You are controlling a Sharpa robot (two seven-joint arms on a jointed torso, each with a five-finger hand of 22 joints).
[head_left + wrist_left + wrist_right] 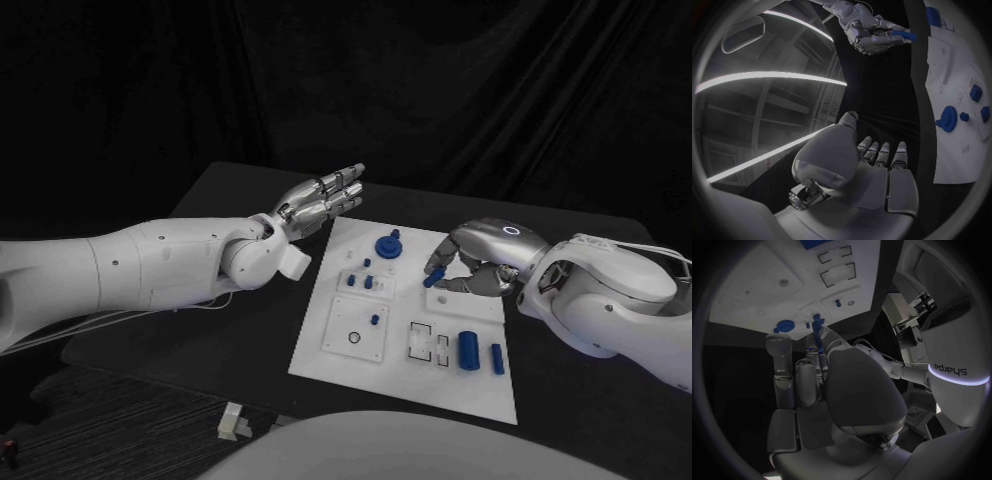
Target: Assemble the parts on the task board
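The white task board (pixel 411 385) lies mid-table. My right hand (pixel 470 266) hovers over its far right part and pinches a small blue part (pixel 433 276) in its fingertips; the left wrist view shows that right hand (pixel 869 32) and blue part (pixel 904 35) too, and the right wrist view shows the blue part (pixel 820 338) between the fingers. My left hand (pixel 320 201) is held open, fingers stretched out, above the table just beyond the board's far left corner. A round blue knob (pixel 388 246) stands near the board's far edge, with small blue pegs (pixel 368 283) close by.
Two blue cylinders (pixel 469 351) lie at the board's near right beside rectangular recesses (pixel 420 341). A single peg (pixel 376 320) stands in a square panel with a ring outline (pixel 355 338). Black table (pixel 216 330) surrounds the board.
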